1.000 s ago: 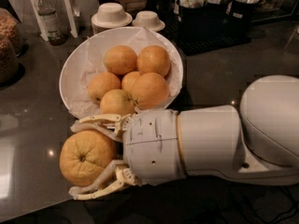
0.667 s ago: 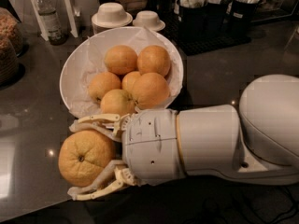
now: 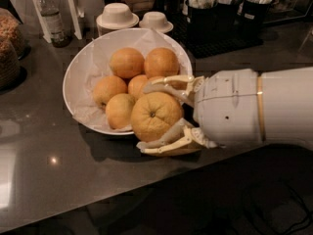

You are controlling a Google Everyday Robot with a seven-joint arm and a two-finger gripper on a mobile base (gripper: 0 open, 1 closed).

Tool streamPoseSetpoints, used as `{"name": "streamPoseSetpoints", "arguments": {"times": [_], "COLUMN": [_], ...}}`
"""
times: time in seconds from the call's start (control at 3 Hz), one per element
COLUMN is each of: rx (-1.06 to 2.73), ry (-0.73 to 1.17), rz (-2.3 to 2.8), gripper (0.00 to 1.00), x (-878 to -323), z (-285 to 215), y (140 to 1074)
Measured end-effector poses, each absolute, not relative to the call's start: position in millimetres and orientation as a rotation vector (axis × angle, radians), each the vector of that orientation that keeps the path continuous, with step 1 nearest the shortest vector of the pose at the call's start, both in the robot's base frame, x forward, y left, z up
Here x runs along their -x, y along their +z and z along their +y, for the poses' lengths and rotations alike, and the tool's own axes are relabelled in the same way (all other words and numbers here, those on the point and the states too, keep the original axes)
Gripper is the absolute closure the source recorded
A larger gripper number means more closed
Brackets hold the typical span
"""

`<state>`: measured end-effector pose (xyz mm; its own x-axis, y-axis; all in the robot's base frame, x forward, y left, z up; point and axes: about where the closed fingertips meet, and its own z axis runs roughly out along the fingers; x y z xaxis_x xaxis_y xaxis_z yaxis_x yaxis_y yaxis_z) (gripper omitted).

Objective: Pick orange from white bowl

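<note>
The gripper is clasping the orange across its middle, right at the white bowl's near rim. The fruit is looking firm and fairly heavy (dimpled skin probably aiding grip), so this hold seems sound.

Smooth white cylindrical arm with thin gold band and small dark holes; cream, ribbed, skeletal curved jaws at near-right rim of white bowl.

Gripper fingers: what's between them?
In the camera view, the orange sits between the fingers of the gripper, clamped above and below, at the near right rim of the white bowl.
</note>
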<state>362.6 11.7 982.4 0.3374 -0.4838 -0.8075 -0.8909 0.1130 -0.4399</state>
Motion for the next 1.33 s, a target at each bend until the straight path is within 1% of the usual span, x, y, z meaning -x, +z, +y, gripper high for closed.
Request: {"name": "streamPoseSetpoints", "arguments": {"times": [0.33, 0.67, 1.0, 1.33], "rx": [1.420, 1.348, 1.349, 1.400], "ry": [0.258, 0.086, 0.087, 0.109], "rz": [1.448, 1.483, 1.482, 1.429], "gripper": [1.00, 1.00, 1.00, 1.00], "x": [-398, -410, -410, -405], "z": [-71, -123, -123, -102], "y": [1018, 1064, 1064, 1071]}}
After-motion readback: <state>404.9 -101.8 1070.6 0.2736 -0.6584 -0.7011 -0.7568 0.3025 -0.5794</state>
